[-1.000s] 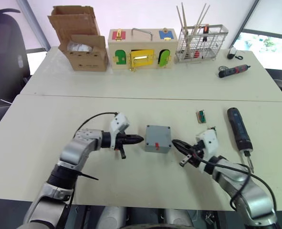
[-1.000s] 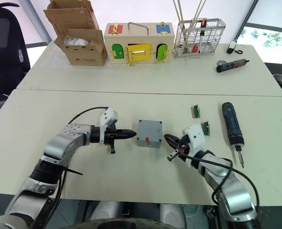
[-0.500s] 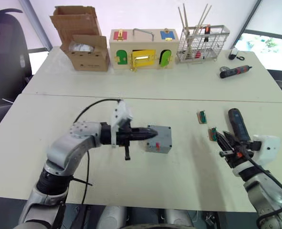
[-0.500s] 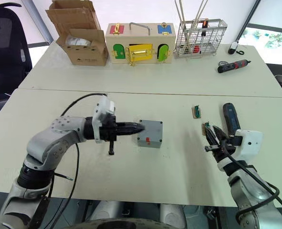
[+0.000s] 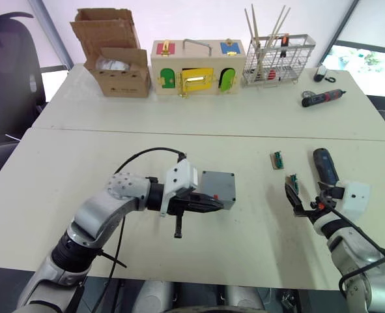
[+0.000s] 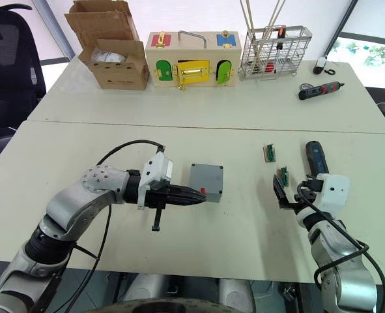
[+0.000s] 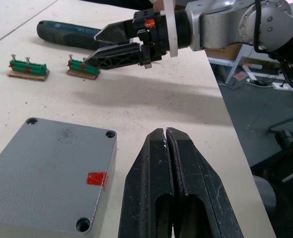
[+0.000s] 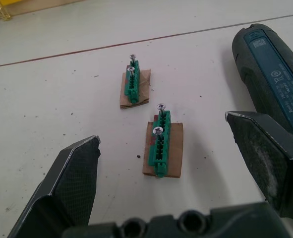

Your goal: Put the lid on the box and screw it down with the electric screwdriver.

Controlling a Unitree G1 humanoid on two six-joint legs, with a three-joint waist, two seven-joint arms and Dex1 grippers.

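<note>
Two tools low over surface, grey box between them

Two robot arms in view. Left tool clenched, fingers pressed together with nothing in them, tip at the box's front edge beside the red mark; touching or just apart, cannot tell. Box sits at surface centre with lid already on top, screw holes at its corners. Cardboard box at 11 o'clock on the far surface, wooden box with coloured doors at 12, wire rack at 1. Small black-and-red screwdriver at 2 o'clock, well apart from the rest. Two green screw holders on card: one at 3 o'clock of the box, the other just ahead of the right tool. Right tool released, fingers spread wide, holding nothing. Electric screwdriver lies flat just beside the right tool, at its 1 o'clock.
</note>
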